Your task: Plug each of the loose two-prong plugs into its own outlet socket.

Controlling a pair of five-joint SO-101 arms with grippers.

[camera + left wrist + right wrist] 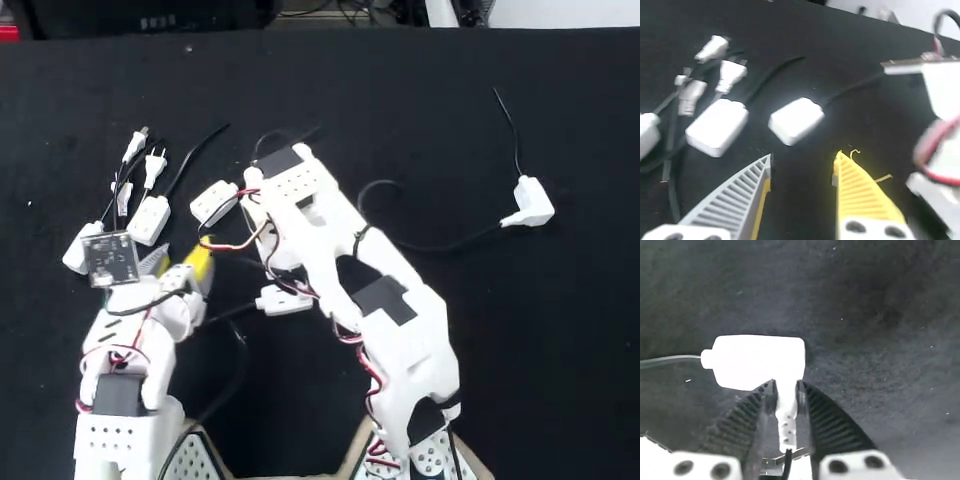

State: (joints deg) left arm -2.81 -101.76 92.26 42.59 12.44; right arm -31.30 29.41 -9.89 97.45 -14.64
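The right tool (pixel 785 387) was clamped narrowly on a white plug (pixel 786 415). The plug's front end touched the side of a white outlet socket (pixel 757 360) lying on the black tabletop (pixel 880 315) straight ahead of the fingertips. A thin cable left that socket sideways across the tool's line, and whether the prongs were seated could not be told. The left tool (pixel 802 157) hung partly open with nothing between its grey finger (pixel 735 200) and yellow finger (pixel 860 190). Just ahead of its gap lay a second socket block (pixel 796 120), its black cable running off toward the right arm (pixel 400 330) on the yellow finger's side. Ahead of the grey finger lay a third socket block (pixel 717 127), and beyond that a cluster of loose two-prong plugs (pixel 730 75) on tangled black leads. Seen from above, the right arm stretched across the middle of the tabletop close beside the left tool, its white body covering part of the cables between them. One more angled plug (pixel 527 203) lay with its black lead well apart from both tools, off on the right arm's outer side. Dark equipment (pixel 150 15) stood beyond the tabletop's far edge.
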